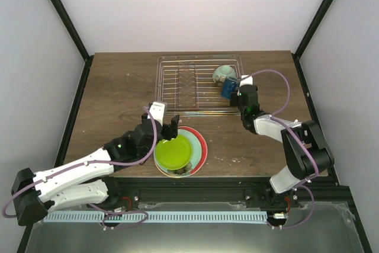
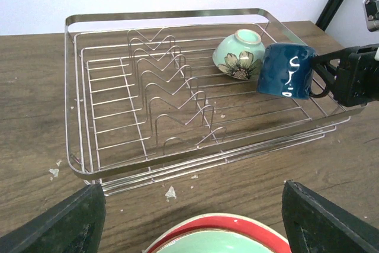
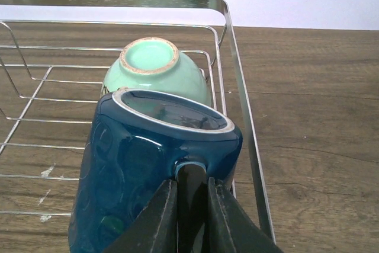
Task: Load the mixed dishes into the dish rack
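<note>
Right gripper (image 1: 235, 92) is clamped narrow on the handle of the dark-blue mug (image 1: 228, 88), seen from above at the right end of the dish rack (image 1: 177, 58), just beside the mint-green bowl (image 1: 222, 74). The rack lies at the far middle of the table (image 1: 118, 87). Left gripper (image 1: 161, 124) hovers with its jaws wide, holding nothing, over the far edge of a plate stack near the table's front edge. The lime-green plate (image 1: 172, 153) lies on top and the red plate (image 1: 202, 143) under it, its rim showing on the right.

From the left wrist, the two fingers (image 2: 59, 223) stand far apart at the lower corners, with bare wood and the red plate's rim between them. Beyond them the rack spans the view. The bowl rests upside down in its far right part, a dark flower painted on its side. The mug hangs tilted just right of the bowl, over the rack's right end, its handle in the black right gripper; whether it touches the wires I cannot tell.

From the right wrist, both fingers (image 3: 154, 226) press together on the mug's handle. The mug's base faces up and toward the bowl, whose foot ring points up. Both sit inside the rack's rim, the mug close beside the right-hand wire
</note>
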Controlling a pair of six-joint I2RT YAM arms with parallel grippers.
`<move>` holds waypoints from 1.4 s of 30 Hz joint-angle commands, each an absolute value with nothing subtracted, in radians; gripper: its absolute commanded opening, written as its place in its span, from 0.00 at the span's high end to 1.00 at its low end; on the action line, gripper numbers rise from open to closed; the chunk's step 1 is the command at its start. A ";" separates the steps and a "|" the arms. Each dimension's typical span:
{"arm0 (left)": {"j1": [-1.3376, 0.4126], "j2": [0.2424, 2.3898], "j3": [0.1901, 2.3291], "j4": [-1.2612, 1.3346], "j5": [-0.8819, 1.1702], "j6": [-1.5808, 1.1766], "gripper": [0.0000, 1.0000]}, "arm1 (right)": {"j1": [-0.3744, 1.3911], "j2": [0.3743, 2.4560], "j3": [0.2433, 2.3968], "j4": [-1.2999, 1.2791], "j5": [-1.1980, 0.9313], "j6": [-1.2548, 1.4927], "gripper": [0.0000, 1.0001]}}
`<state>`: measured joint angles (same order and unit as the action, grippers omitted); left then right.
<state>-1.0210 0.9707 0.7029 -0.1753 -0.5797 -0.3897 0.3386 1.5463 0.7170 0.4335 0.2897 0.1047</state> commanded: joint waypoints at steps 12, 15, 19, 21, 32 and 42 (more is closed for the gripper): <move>-1.006 0.950 0.680 -0.154 -0.584 -0.402 0.17 | 0.345 1.559 0.759 0.474 0.284 0.061 0.91; -1.005 0.945 0.671 -0.149 -0.584 -0.403 0.17 | 0.348 1.571 0.756 0.447 0.279 0.059 0.90; -1.003 0.941 0.668 -0.153 -0.585 -0.406 0.17 | 0.351 1.574 0.771 0.398 0.273 0.064 0.84; -1.003 0.937 0.666 -0.155 -0.586 -0.408 0.17 | 0.351 1.565 0.772 0.376 0.261 0.071 0.80; -1.000 0.930 0.658 -0.152 -0.581 -0.415 0.16 | 0.351 1.498 0.785 0.222 0.197 0.133 0.60; -1.000 0.936 0.657 -0.152 -0.567 -0.420 0.16 | 0.355 1.399 0.791 0.088 0.166 0.185 0.40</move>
<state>-1.0058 0.9405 0.6655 -0.1665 -0.5770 -0.4129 0.3439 1.4555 0.7456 0.1612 0.1780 0.1539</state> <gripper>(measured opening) 0.836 0.562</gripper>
